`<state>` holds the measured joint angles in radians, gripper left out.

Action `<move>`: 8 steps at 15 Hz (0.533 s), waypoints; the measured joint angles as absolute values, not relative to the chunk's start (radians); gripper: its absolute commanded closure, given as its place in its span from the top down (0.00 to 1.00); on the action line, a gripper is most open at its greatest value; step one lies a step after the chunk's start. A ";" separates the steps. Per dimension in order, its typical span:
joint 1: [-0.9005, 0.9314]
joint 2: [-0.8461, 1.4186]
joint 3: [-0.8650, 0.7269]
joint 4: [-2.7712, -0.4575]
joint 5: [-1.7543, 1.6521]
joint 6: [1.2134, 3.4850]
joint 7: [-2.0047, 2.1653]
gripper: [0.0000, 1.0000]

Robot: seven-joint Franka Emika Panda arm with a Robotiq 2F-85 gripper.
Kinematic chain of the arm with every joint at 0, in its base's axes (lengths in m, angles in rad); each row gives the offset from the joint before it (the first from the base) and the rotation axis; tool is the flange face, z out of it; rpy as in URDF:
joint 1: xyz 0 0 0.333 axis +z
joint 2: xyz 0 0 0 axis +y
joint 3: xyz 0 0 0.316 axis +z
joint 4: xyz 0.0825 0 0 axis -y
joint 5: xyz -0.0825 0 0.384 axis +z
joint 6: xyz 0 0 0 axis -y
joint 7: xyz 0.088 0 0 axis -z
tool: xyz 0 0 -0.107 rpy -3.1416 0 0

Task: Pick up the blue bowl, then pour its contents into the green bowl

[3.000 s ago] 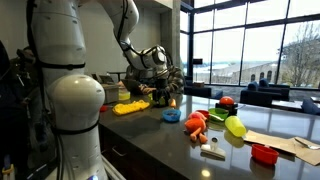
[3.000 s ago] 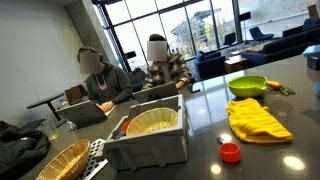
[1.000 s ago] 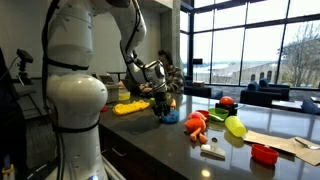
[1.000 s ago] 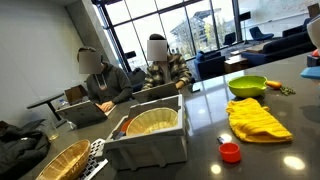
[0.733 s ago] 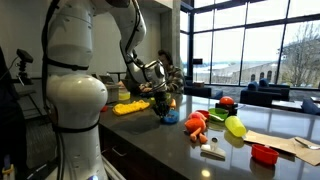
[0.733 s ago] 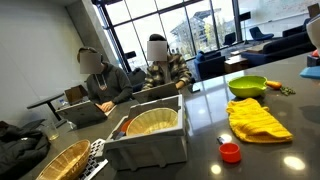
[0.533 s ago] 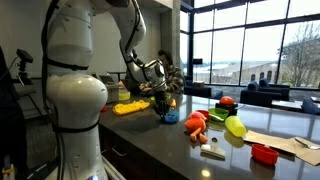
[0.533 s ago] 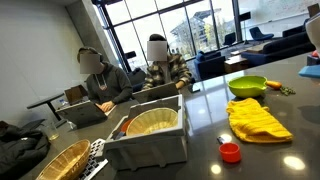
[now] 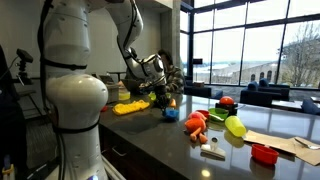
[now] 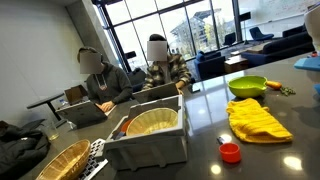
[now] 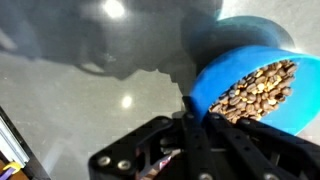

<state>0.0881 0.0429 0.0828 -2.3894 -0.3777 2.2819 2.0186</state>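
In the wrist view the blue bowl is filled with brown beans, and my gripper is shut on its near rim. An exterior view shows the gripper at the dark counter with the blue bowl hanging from it just above the surface. Another exterior view catches only the bowl's rim at the right edge. The green bowl sits on the counter beyond a yellow cloth, well apart from the blue bowl.
A yellow cloth and a small red bowl lie on the counter. A grey bin holds a wicker basket. Orange and red toys, a lime-yellow cup and a red bowl lie beside the blue bowl.
The jaws have shut on the blue bowl's rim. The bowl has risen slightly off the counter with the gripper.
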 measured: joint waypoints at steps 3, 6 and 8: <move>0.102 0.039 0.090 -2.387 -0.378 2.282 2.034 0.01; 0.114 0.019 0.101 -2.385 -0.378 2.282 2.035 0.01; 0.116 -0.011 0.105 -2.383 -0.378 2.282 2.018 0.01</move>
